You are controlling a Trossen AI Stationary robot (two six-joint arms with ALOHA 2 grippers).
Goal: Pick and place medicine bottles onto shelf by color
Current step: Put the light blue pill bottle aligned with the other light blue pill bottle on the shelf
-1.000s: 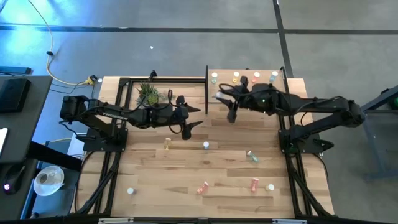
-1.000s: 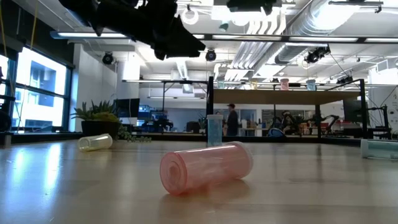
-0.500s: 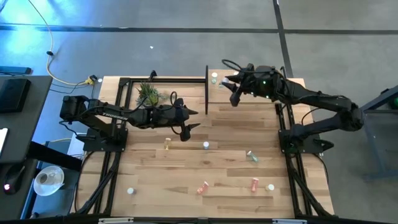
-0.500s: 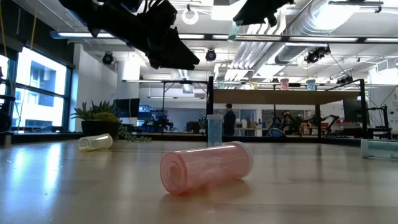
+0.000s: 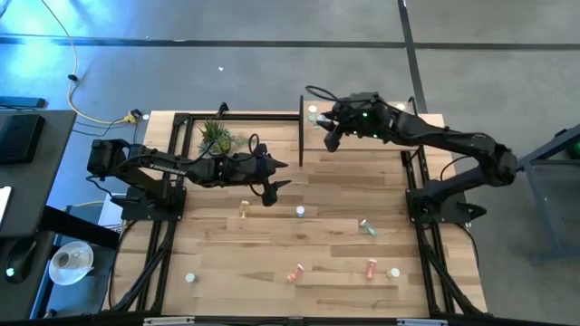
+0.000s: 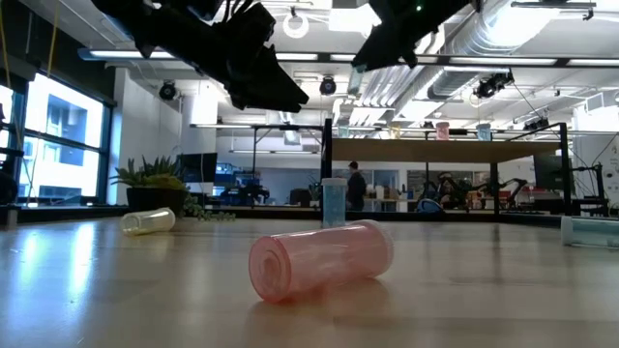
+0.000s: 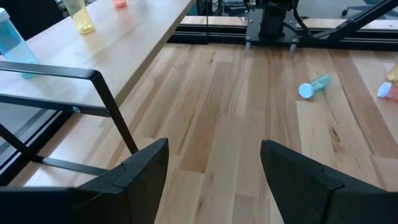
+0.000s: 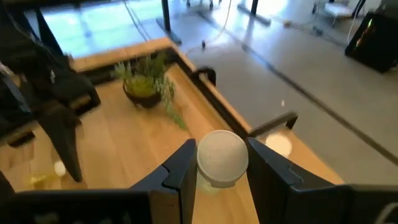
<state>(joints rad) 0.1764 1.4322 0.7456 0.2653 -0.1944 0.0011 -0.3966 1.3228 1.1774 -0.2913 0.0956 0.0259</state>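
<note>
Pale wood planks, smooth and lightly grained, make up the desk, and a smaller light wood board on a black metal frame, the shelf, stands at its far right; the right gripper hangs over the shelf's near-left corner with its dark fingers pinching a small cylindrical bottle, white cap toward the wrist camera, its body too hidden to give a colour; a white-capped bottle stands on the shelf just beside that gripper, and in the left wrist view a teal one and a yellow one stand upright on the board; the left gripper hovers above the bare middle of the desk, its broad black fingers spread wide and holding nothing; a translucent pink bottle lies on its side close to the low camera, ribbed round end forward; a teal bottle lies tipped right of centre, a yellow bottle and a white-capped bottle sit near the middle, and two orange-red ones lie at the near edge; a leafy green potted plant sits far left.
</note>
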